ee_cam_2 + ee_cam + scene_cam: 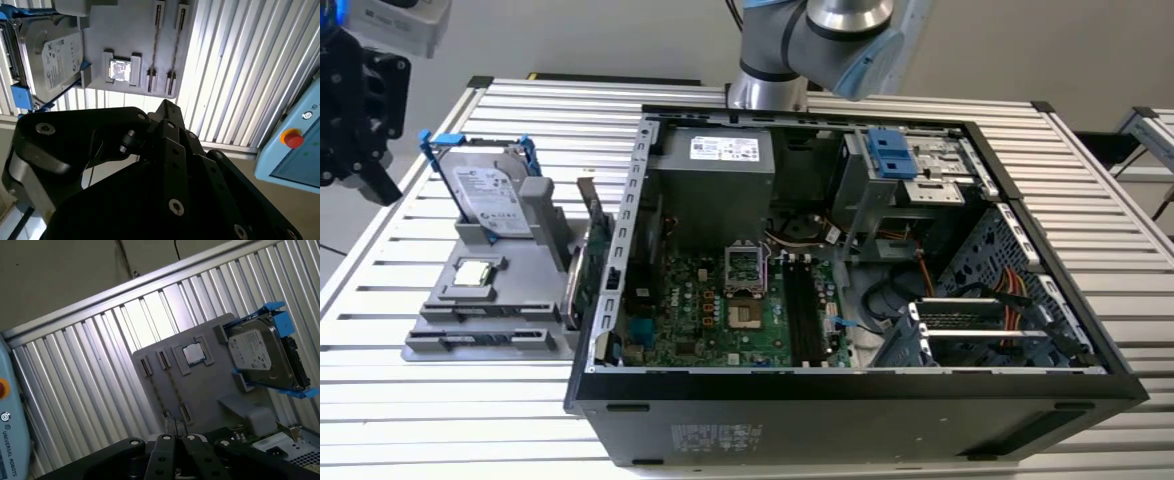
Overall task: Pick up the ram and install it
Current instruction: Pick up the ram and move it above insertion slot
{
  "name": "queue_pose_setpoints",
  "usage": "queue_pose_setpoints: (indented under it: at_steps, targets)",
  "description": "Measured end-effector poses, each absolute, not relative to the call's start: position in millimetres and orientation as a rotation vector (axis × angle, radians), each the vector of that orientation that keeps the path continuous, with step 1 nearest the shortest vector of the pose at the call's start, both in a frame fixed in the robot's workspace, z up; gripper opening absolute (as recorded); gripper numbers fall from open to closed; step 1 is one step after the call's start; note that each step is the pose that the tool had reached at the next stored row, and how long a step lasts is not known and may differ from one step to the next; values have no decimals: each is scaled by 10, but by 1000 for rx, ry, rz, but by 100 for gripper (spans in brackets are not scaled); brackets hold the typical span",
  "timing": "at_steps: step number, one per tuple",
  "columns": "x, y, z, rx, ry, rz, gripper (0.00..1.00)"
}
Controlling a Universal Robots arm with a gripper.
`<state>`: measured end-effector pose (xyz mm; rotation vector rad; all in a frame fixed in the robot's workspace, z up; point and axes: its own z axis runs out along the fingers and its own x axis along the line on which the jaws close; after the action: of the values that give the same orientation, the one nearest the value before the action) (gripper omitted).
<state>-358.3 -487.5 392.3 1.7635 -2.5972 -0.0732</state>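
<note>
— Installed yet?
— No. Found ram (500, 339) apparently slotted in holder (520, 292), case's (854, 388) nine o'clock in the exterior view. Hovered gripper (175, 426) over holder, closed, empty. Picked nothing, seated nothing.

Exterior view overlooks the case (854, 395) from above; both wrist views share the grey fixture (125, 30) (205, 390)

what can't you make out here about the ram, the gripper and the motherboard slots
ram: second wrist view, seen edge-on as a thin dark line in the gray holder, chips hidden.
gripper: exterior view, partly cut off by the left edge.
motherboard slots: exterior view, too small to tell whether any is filled.
</note>
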Motion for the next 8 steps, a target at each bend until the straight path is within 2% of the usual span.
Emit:
queue_pose_setpoints:
  at_steps: [8]
  targets:
    - [-3583,-4875,3923,1949,-2464,-67,0]
